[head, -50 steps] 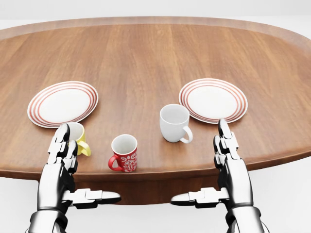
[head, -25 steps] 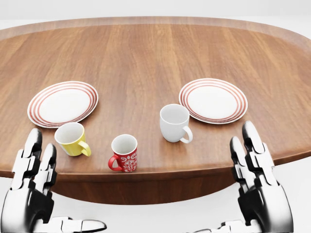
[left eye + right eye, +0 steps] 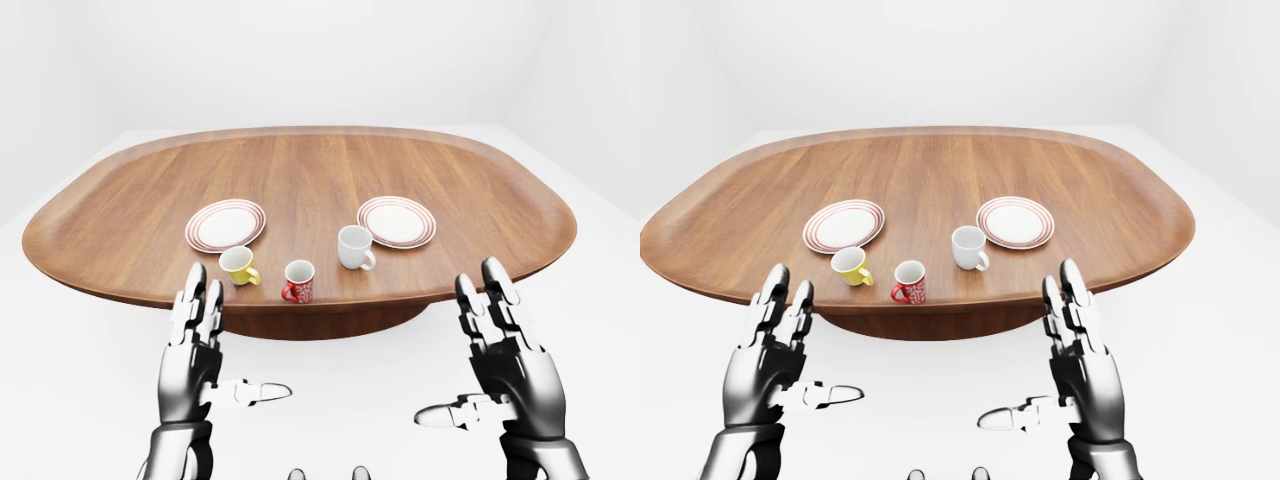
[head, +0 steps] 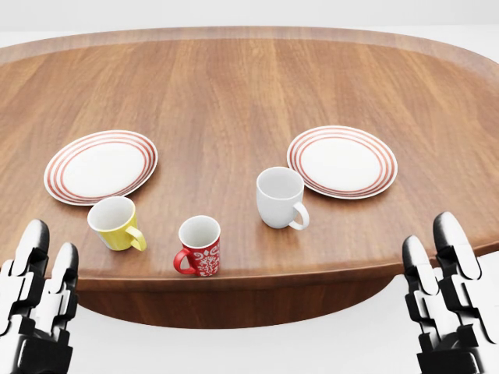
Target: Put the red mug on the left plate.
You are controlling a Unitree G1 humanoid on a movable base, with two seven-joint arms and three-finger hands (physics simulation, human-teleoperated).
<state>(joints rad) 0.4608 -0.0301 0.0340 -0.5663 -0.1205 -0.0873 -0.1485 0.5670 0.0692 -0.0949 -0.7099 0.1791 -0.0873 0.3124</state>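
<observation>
The red mug (image 4: 199,247) with a white pattern stands upright near the table's bottom edge in the head view, handle to the left. The left plate (image 4: 101,166), white with red rings, lies up and to the left of it, with a yellow mug (image 4: 115,224) between them. My left hand (image 3: 225,340) is open and empty, below the table edge, left of the red mug. My right hand (image 3: 460,345) is open and empty, below the table edge, far right of the mug. Neither hand touches anything.
A white mug (image 4: 279,198) stands right of the red mug. A second red-ringed plate (image 4: 341,161) lies to the right. All sit on a large oval wooden table (image 4: 249,86) in a white room. My feet show at the left-eye view's bottom.
Both hands have dropped and spread outward in the head view, away from the table edge. Their thumbs have left that view. The mugs and plates have not moved.
</observation>
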